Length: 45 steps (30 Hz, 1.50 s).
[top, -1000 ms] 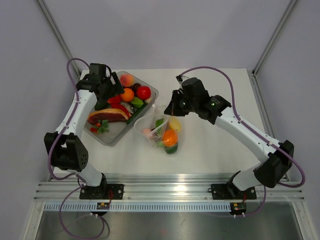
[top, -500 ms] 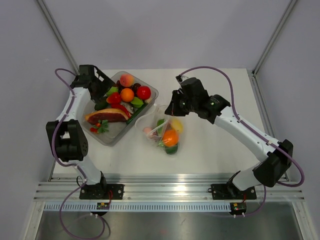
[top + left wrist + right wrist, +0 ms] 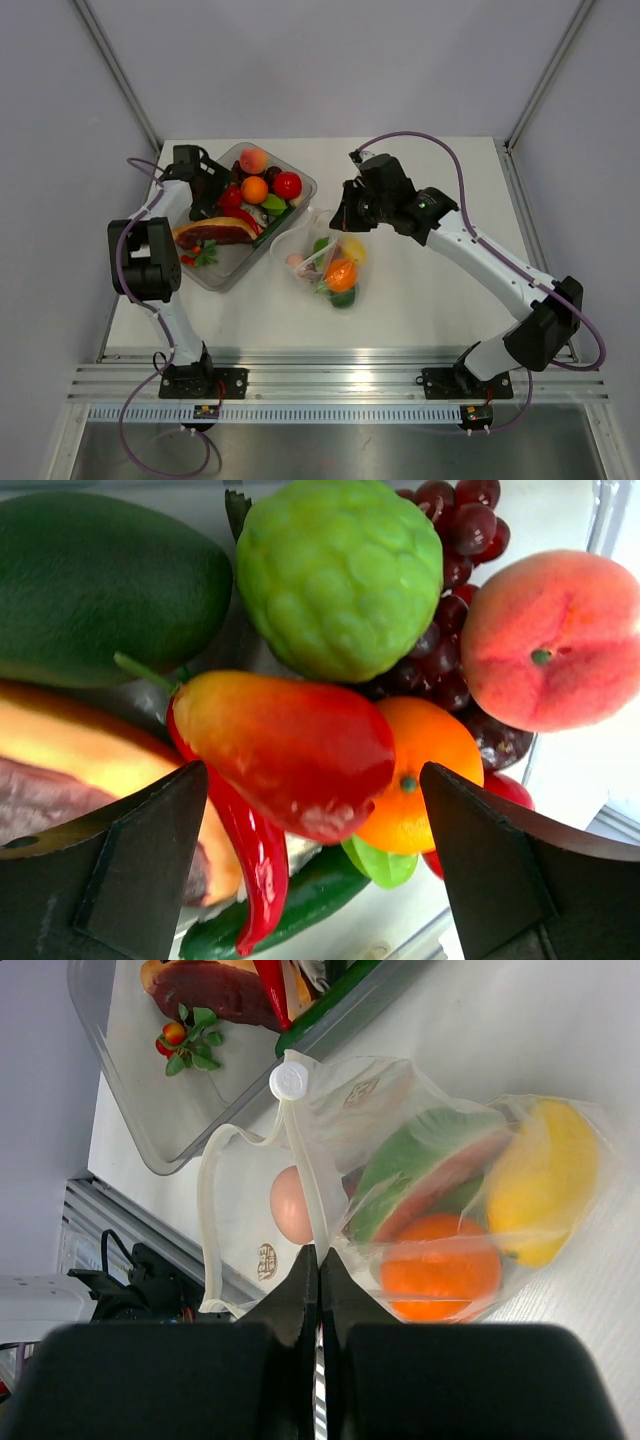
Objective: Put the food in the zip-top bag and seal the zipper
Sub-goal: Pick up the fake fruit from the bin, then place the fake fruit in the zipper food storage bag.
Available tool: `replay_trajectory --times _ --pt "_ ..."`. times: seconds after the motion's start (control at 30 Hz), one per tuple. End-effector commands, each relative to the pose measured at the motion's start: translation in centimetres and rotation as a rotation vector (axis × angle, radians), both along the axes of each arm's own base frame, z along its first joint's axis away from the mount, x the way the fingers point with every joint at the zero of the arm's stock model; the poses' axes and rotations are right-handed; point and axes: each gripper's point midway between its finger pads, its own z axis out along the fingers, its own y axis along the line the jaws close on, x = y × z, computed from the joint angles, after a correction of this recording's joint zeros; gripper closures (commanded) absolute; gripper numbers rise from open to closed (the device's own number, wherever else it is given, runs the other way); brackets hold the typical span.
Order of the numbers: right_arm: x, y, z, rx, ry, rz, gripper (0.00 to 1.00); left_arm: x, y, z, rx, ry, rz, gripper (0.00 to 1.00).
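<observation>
Left gripper (image 3: 312, 780) swings back over tray (image 3: 228, 268), jaws wide above red fruit (image 3: 290, 745) | right gripper (image 3: 318, 1265) unmoved, pinching bag (image 3: 400, 1190) rim | bag at tray's 4 o'clock, part-filled | fruit looks light, hard, slick: grip across belly | bag film floppy
</observation>
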Motion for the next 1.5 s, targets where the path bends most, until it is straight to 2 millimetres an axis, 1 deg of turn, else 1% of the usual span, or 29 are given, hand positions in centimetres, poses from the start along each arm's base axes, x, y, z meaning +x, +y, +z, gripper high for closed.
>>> replay_trajectory --times 0.0,0.1,0.23,0.27,0.37,0.4,0.43,0.5,0.53,0.57,0.6,0.63,0.73,0.77,0.83,0.87,0.93,0.97,1.0,1.03,1.07,1.1,1.17,1.2,1.23,1.3,1.33,1.37,1.47 --pt "0.5 0.3 1.3 -0.002 -0.043 0.005 1.0 2.3 0.3 0.7 -0.005 -0.072 0.019 0.12" --pt "0.5 0.3 1.3 -0.008 -0.042 0.004 1.0 2.5 0.3 -0.2 -0.006 -0.058 0.021 0.17" --pt "0.6 0.4 1.3 -0.013 -0.043 0.007 1.0 2.3 0.1 -0.9 -0.011 -0.043 0.02 0.26" --pt "0.6 0.4 1.3 -0.012 -0.042 0.008 1.0 2.2 0.2 -1.0 -0.008 -0.041 0.021 0.27" --pt "0.6 0.5 1.2 -0.009 -0.039 0.01 1.0 1.6 0.3 -0.7 0.003 -0.037 0.019 0.35" --pt "0.6 0.5 1.2 -0.007 -0.039 0.008 1.0 1.4 0.4 0.2 0.011 -0.055 0.017 0.37" --pt "0.6 0.5 1.0 -0.009 -0.035 0.009 1.0 0.8 0.4 0.1 0.016 -0.048 0.017 0.43" --pt "0.5 0.5 1.0 -0.003 -0.036 0.01 1.0 0.1 0.3 1.2 0.017 -0.068 0.013 0.46" --pt "0.5 0.6 1.1 -0.002 -0.036 0.009 1.0 -0.4 0.3 2.7 0.024 -0.099 0.008 0.48" --pt "0.5 0.6 1.1 0.002 -0.037 0.009 1.0 -1.3 0.1 2.5 0.026 -0.09 0.001 0.48" --pt "0.5 0.6 1.1 0.004 -0.037 0.01 1.0 -1.8 0.0 2.9 0.037 -0.095 -0.009 0.48" --pt "0.5 0.6 1.0 0.002 -0.035 0.01 1.0 -2.5 0.0 4.8 0.046 -0.134 -0.012 0.48" --pt "0.5 0.8 1.0 0.012 -0.031 0.011 1.0 -5.1 -0.5 5.8 0.095 -0.134 -0.045 0.49" --pt "0.4 0.8 1.0 0.016 -0.031 0.013 1.0 -6.0 -0.7 7.8 0.114 -0.181 -0.054 0.49" --pt "0.4 0.9 1.0 0.024 -0.029 0.012 1.0 -7.8 -1.3 8.5 0.157 -0.181 -0.105 0.49" --pt "0.3 0.9 1.0 0.027 -0.027 0.015 1.0 -8.7 -1.5 10.4 0.174 -0.226 -0.118 0.5" --pt "0.2 1.0 1.0 0.036 -0.026 0.015 1.0 -10.8 -3.5 11.3 0.202 -0.235 -0.217 0.51" --pt "0.1 1.1 1.0 0.042 -0.025 0.019 1.0 -11.9 -4.2 12.8 0.21 -0.272 -0.248 0.51" --pt "0.1 1.1 1.1 0.045 -0.028 0.019 1.0 -12.8 -4.8 13.5 0.231 -0.294 -0.294 0.51" --pt "0.1 1.1 1.3 0.051 -0.03 0.019 1.0 -14.2 -6.2 13.6 0.235 -0.286 -0.352 0.51" --pt "0.0 1.1 1.2 0.05 -0.028 0.02 1.0 -15.0 -6.9 14.2 0.243 -0.303 -0.392 0.51" --pt "0.0 1.1 1.3 0.055 -0.031 0.02 1.0 -16.8 -8.3 15.1 0.253 -0.333 -0.464 0.52" --pt "-0.1 1.1 1.5 0.059 -0.033 0.021 1.0 -18.6 -9.9 16.0 0.25 -0.38 -0.559 0.52" --pt "-0.1 1.0 1.4 0.058 -0.032 0.019 1.0 -19.6 -10.7 17.0 0.244 -0.428 -0.599 0.52" --pt "-0.2 1.0 1.4 0.06 -0.032 0.02 1.0 -20.7 -12.3 17.5 0.222 -0.469 -0.672 0.52" --pt "-0.2 1.0 1.3 0.061 -0.031 0.02 1.0 -21.9 -13.3 18.1 0.215 -0.508 -0.74 0.52" --pt "-0.2 1.0 1.3 0.065 -0.029 0.018 1.0 -22.8 -14.4 18.0 0.199 -0.506 -0.793 0.52" --pt "-0.3 1.1 1.4 0.07 -0.028 0.022 1.0 -23.2 -15.0 18.3 0.196 -0.516 -0.83 0.53" --pt "-0.5 1.2 1.5 0.08 -0.027 0.026 1.0 -25.0 -18.0 18.1 0.146 -0.522 -0.971 0.53"
